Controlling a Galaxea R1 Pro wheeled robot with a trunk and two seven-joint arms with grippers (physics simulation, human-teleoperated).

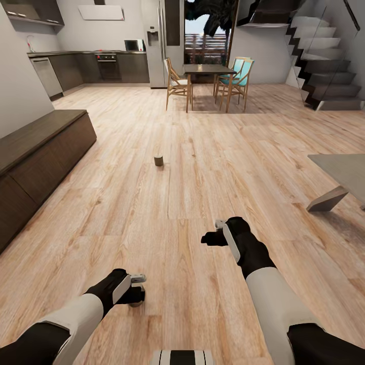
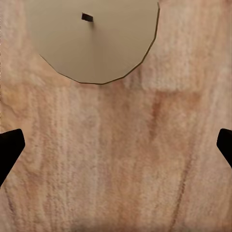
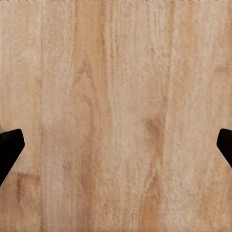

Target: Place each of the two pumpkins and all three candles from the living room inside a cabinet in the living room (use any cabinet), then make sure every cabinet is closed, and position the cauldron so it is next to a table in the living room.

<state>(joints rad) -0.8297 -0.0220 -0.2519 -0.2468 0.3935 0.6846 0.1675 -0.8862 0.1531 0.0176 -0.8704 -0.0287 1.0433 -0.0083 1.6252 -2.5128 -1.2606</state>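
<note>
Our left claw [image 2: 116, 145] spread wide right over candle [image 2: 92, 38] on floor, upright, sitting just off-centre; right claw [image 3: 116, 145] spread too, farther off.

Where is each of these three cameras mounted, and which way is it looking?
Head view: on the head, facing forward and down the room; both arms show, left gripper over a candle, right gripper.
Left wrist view: on the left arm, looking down at the floor and candle top; dark fingertips at the edges.
Right wrist view: on the right arm, looking down at floor; fingertips show.
Shared: head and left wrist views both show that candle.
</note>
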